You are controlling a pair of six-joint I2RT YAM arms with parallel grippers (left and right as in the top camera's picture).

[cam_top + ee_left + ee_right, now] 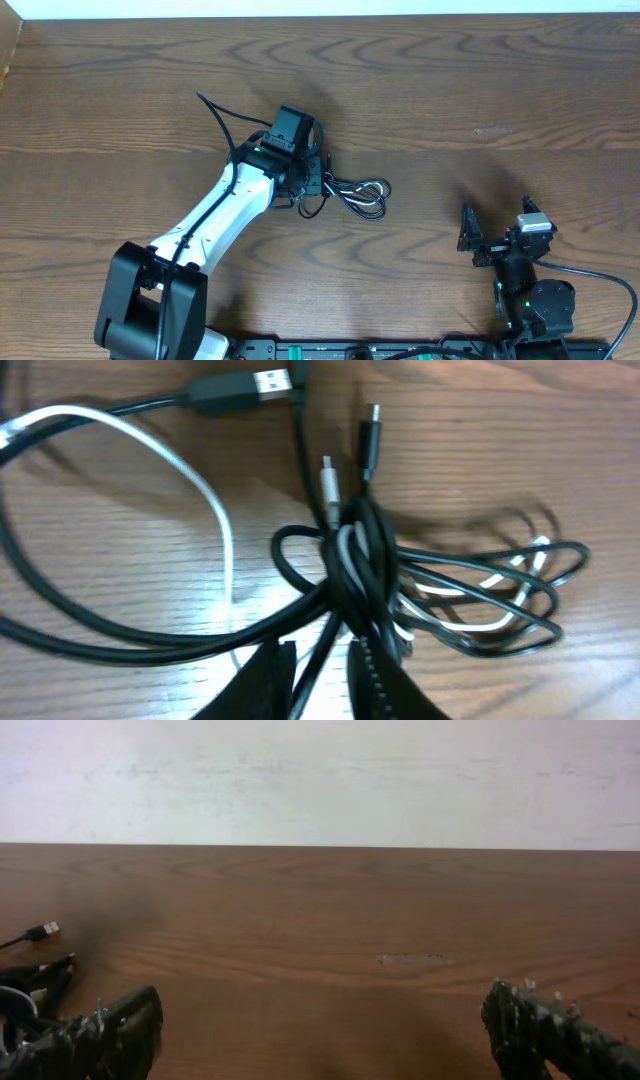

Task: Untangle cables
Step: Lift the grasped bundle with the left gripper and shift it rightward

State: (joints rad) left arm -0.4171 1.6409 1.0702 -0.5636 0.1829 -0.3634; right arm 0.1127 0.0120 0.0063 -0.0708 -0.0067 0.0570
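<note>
The cables lie tangled just right of the table's middle [357,195]. In the left wrist view the black cable [372,550] wraps in a knot around the white cable [216,510], and both spread in loops to the right and left. A USB plug [252,382] points right and two small plugs [370,435] point away at the top. My left gripper [321,642] sits at the left end of the bundle [312,188], its jaws narrowly apart with one black strand running between them and light showing beside it. My right gripper [325,1020] stands wide open over bare wood [497,230], well right of the cables.
The wooden table [470,90] stretches to a pale wall at the back. A faint pale scuff [410,959] marks the wood ahead of the right gripper. The left arm's own thick black wire [215,115] arcs off its wrist.
</note>
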